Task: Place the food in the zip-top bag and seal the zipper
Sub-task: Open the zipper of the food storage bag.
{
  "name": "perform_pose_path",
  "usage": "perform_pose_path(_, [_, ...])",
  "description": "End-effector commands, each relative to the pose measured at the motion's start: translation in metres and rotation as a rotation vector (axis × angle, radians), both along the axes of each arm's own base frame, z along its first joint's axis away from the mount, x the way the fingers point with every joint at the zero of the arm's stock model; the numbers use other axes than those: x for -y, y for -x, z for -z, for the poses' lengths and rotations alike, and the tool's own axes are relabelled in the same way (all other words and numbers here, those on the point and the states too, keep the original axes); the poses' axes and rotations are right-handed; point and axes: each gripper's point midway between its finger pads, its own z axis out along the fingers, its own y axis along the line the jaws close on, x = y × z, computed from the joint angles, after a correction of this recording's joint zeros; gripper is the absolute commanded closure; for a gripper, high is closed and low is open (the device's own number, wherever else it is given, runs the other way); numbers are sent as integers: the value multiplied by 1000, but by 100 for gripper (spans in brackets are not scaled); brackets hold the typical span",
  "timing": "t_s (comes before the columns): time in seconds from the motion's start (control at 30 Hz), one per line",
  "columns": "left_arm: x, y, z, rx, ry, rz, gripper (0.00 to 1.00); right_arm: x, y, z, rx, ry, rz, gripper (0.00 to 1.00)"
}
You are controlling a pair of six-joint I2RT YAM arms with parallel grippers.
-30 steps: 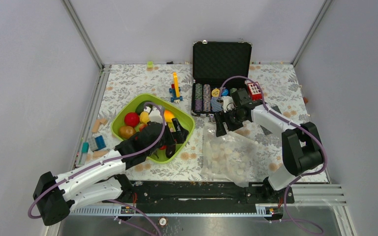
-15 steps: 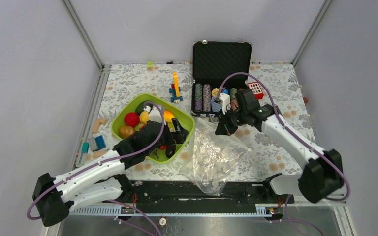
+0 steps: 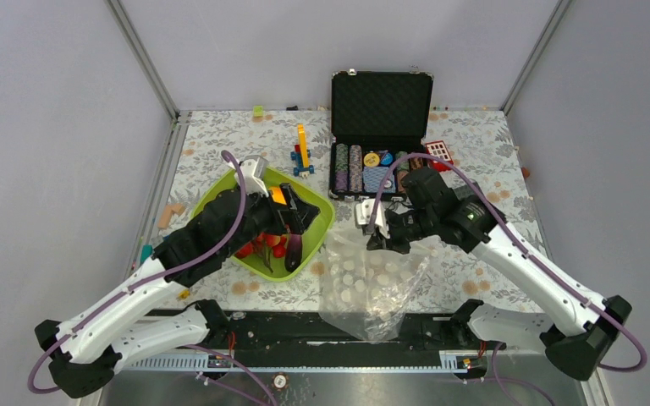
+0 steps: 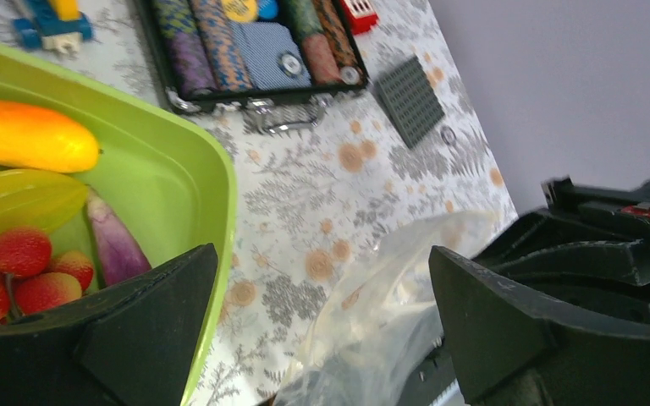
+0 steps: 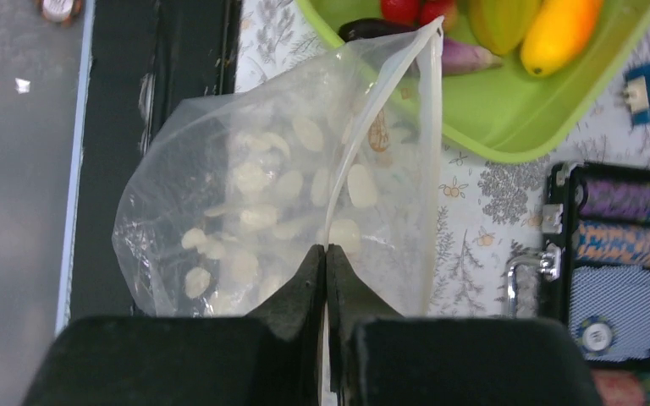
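Note:
The zip-top bag (image 3: 364,283) is clear with cream dots and hangs crumpled beside the lime-green tray (image 3: 320,222). My right gripper (image 3: 375,237) is shut on the bag's zipper edge, and in the right wrist view the jaws (image 5: 326,249) pinch that white strip while the bag (image 5: 245,211) droops below. The food lies in the tray: a yellow fruit (image 4: 25,135), a purple eggplant (image 4: 114,245) and red berries (image 4: 17,254). My left gripper (image 3: 303,233) stands open over the tray's right rim, nothing between its fingers (image 4: 322,262).
A black case (image 3: 381,173) with striped poker chips stands open behind the bag. A yellow and blue toy (image 3: 303,152) and a red toy (image 3: 437,152) lie near it. Small blocks (image 3: 169,213) sit left of the tray. A black rail (image 3: 330,326) runs along the near edge.
My right gripper shut on the bag's edge and pulled it up and to the left, toward the tray. My left arm rose and stayed over the tray's right rim.

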Motion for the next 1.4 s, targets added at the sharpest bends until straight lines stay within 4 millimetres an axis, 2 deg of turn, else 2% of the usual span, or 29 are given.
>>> perform_pose_path(0.0, [25, 20, -17, 10, -3, 210, 1, -2, 15, -16, 146, 103, -272, 100])
perform_pose_path(0.1, [46, 30, -21, -13, 1, 334, 1, -5, 18, -29, 218, 147, -374, 100])
perform_pose_path(0.2, [62, 40, -15, -41, -12, 448, 1, -5, 24, -40, 274, 157, -462, 100])
perform_pose_path(0.4, [83, 56, 0, -82, 10, 613, 1, -7, 25, -38, 303, 173, -510, 100])
perform_pose_path(0.57, [90, 47, 8, -81, -7, 599, 1, -10, 24, -28, 272, 213, -520, 100])
perform_pose_path(0.87, [98, 31, -1, -16, -42, 590, 1, -18, 23, -25, 252, 224, -534, 100])
perform_pose_path(1.17, [113, 23, 31, -59, -140, 648, 2, -19, 27, -26, 260, 195, -526, 100])
perform_pose_path(1.23, [115, 21, 36, -55, -159, 653, 7, -16, 28, -23, 256, 198, -516, 100])
perform_pose_path(1.3, [115, 17, 40, -50, -181, 642, 22, -14, 28, -21, 265, 191, -498, 100])
perform_pose_path(1.37, [112, 8, 44, -45, -211, 593, 47, -11, 29, -21, 275, 178, -471, 100])
